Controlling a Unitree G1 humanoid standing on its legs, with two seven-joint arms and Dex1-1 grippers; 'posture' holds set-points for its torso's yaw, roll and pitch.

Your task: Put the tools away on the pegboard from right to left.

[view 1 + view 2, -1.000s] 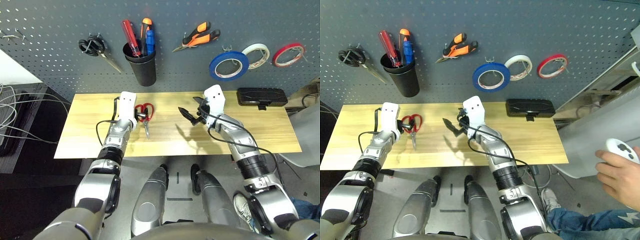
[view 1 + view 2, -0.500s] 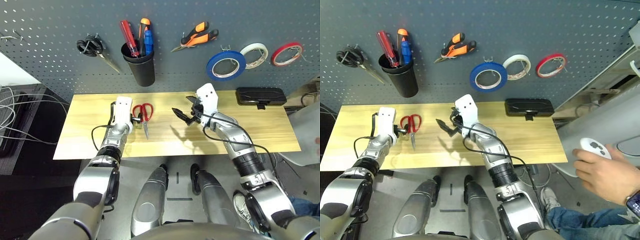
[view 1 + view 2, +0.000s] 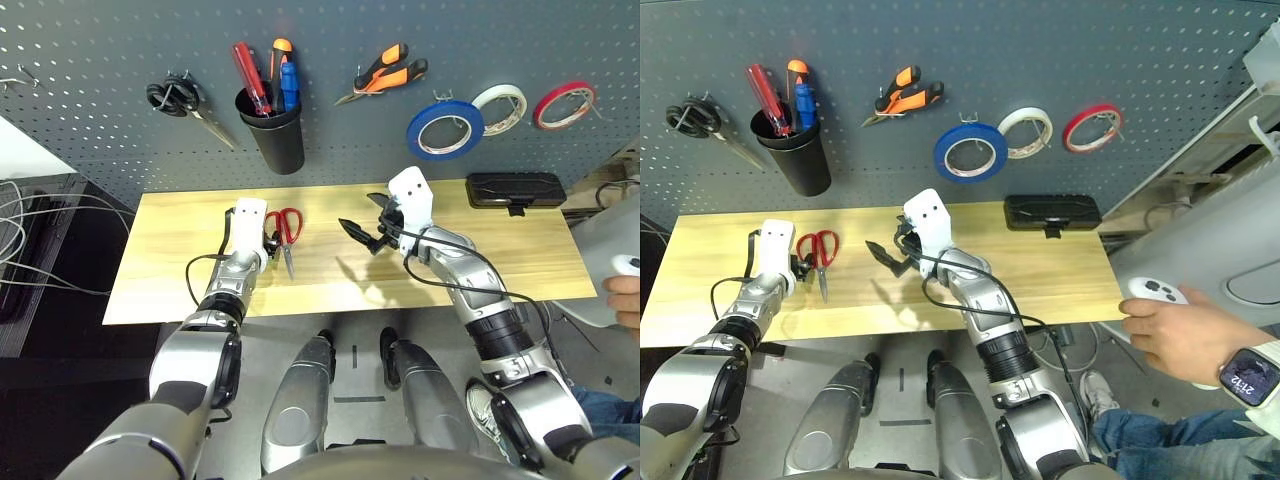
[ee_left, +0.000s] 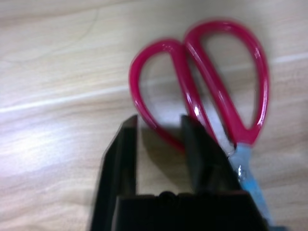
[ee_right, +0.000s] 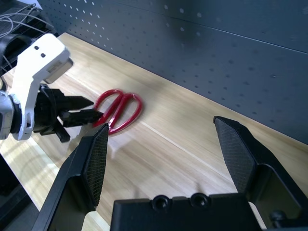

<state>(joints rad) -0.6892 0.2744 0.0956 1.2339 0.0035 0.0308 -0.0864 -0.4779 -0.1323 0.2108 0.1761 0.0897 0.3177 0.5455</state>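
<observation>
Partly hidden behind the left hand [image 4: 159, 130], whose narrowed fingers straddle one red loop, the red-handled scissors [image 3: 287, 232] lie near the counter's [image 3: 520, 260] back edge, the right hand [image 5: 168, 144] wide.

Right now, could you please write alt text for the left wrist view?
Red-handled scissors lie flat on the wooden table. The left pincer sits low over them, narrowly parted, one of its black fingers against the nearer handle loop.

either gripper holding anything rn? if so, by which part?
Nothing held yet. Left gripper is open astride one handle loop of the red-handled scissors, which lie flat on the table. Right gripper is open and empty.
</observation>
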